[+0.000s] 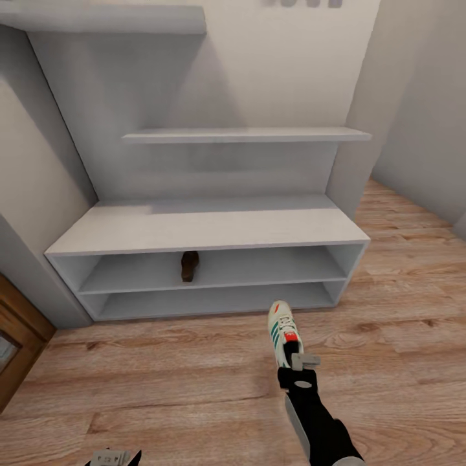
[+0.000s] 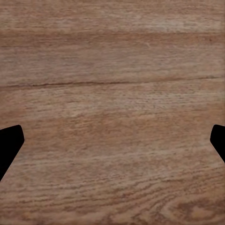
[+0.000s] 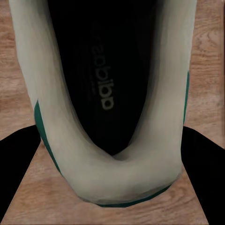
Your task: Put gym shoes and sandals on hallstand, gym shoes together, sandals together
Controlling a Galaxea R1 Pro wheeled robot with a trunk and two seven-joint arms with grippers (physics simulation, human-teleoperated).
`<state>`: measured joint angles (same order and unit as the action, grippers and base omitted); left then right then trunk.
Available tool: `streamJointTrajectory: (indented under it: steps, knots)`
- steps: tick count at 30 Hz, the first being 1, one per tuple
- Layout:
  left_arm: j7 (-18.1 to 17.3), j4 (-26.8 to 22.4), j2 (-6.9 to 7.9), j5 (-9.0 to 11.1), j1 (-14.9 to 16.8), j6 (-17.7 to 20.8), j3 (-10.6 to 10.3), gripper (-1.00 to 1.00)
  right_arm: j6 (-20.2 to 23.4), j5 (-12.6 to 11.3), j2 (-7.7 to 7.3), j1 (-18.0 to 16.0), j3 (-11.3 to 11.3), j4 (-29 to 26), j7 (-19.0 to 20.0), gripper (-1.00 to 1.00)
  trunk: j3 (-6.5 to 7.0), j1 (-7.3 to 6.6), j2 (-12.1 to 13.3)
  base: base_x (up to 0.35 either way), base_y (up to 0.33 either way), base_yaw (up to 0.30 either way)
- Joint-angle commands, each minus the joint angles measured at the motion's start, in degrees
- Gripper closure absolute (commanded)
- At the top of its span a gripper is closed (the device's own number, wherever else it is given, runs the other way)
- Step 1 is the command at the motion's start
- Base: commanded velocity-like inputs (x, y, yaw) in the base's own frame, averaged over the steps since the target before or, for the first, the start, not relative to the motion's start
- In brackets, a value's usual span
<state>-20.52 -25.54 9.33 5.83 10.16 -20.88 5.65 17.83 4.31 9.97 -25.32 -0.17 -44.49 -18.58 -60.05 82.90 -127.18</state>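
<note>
Your right gripper (image 1: 292, 355) clamps a cream gym shoe (image 1: 282, 329) by its heel, toe toward the hallstand's (image 1: 207, 228) front edge; one brown sandal (image 1: 189, 266) sits mid upper shelf. Left gripper (image 2: 112, 140) spread wide above corridor floor (image 1: 162, 388).

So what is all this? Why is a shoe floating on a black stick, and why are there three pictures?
The black stick is a robot's right arm. Its right gripper pinches the heel of a gym shoe and holds it over the wooden corridor floor. The big picture comes from a camera on the robot's head. It faces a grey hallstand, and one brown sandal sits on its upper open shelf. The other two pictures come from cameras on the wrists. The right one looks straight into the held shoe. The left one looks down at floor planks between the open left gripper's dark fingertips.
</note>
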Motion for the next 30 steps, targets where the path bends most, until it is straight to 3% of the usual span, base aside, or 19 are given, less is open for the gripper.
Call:
streamJointTrajectory:
  steps: [1,13,30]
  knots:
    - [-0.57,0.05,0.02,0.59,0.03,0.10,0.15,-1.00,0.54,0.42,0.03,-0.47,0.14,-0.14,-0.29,1.00,-0.05,-0.01,-0.02,0.003,0.007,0.000]
    - [-0.57,0.05,0.06,0.58,0.03,0.10,0.15,-1.00,0.54,0.43,0.03,-1.39,0.47,0.13,-0.67,1.00,-0.05,-0.01,-0.02,0.029,0.001,0.000]
    - [-0.57,0.05,0.07,0.59,0.03,0.07,0.12,-1.00,0.45,0.43,0.03,-1.40,0.50,0.11,-0.67,1.00,-0.05,-0.01,-0.02,0.313,0.030,0.000]
